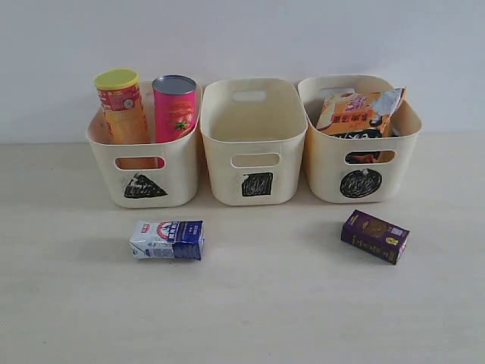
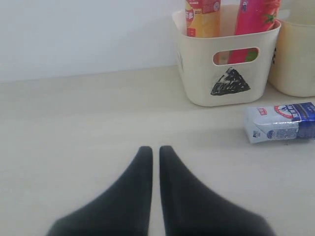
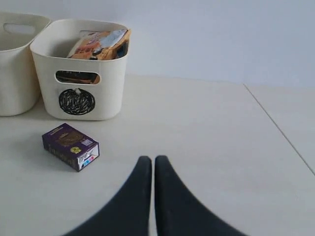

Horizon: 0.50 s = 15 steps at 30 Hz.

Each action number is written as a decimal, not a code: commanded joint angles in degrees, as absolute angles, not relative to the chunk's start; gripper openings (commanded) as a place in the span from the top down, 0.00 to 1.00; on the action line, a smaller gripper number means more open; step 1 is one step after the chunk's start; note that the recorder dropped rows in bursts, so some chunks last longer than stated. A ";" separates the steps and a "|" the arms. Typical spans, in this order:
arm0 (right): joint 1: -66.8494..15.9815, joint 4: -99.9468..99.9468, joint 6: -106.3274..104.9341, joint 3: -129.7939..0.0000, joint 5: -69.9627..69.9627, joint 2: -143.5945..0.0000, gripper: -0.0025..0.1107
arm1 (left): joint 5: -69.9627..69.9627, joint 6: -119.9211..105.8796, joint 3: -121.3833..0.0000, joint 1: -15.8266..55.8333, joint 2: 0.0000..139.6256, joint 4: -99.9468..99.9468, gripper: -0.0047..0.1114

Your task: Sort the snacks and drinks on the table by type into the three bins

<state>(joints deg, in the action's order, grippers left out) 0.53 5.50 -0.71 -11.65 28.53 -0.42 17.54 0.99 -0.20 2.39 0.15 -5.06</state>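
On the left gripper (image 2: 154, 147) we are pressing the jaws together, empty; the white carton (image 2: 280, 122) is lying ahead of them, off to one side. The purple carton (image 3: 70, 146) is lying ahead and aside of the right gripper (image 3: 149, 158), jaws likewise closed on nothing.

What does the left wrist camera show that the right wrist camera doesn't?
Only the left wrist view: the triangle bin holding the yellow-orange chip tube and the pink chip tube, the white-and-blue carton lying flat, and the shut left gripper. Only the right wrist view: the circle bin with an orange noodle bag, the dark purple carton, and the shut right gripper. Both: an edge of the middle bin, the table and the wall.
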 commanded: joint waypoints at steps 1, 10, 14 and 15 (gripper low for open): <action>0.86 5.47 -0.82 -11.40 28.43 0.00 0.98 | 16.79 1.43 0.00 2.25 0.00 -5.12 0.92; 1.07 4.93 0.00 -4.67 23.88 0.00 0.98 | 16.79 1.43 0.00 2.25 0.00 -5.12 0.92; 1.07 4.93 0.00 -1.74 22.94 0.00 0.98 | 16.79 1.43 0.00 2.25 0.00 -5.12 0.92; 1.07 4.93 0.00 -1.08 22.44 0.00 0.98 | 16.79 1.43 0.00 2.25 0.00 -5.12 0.92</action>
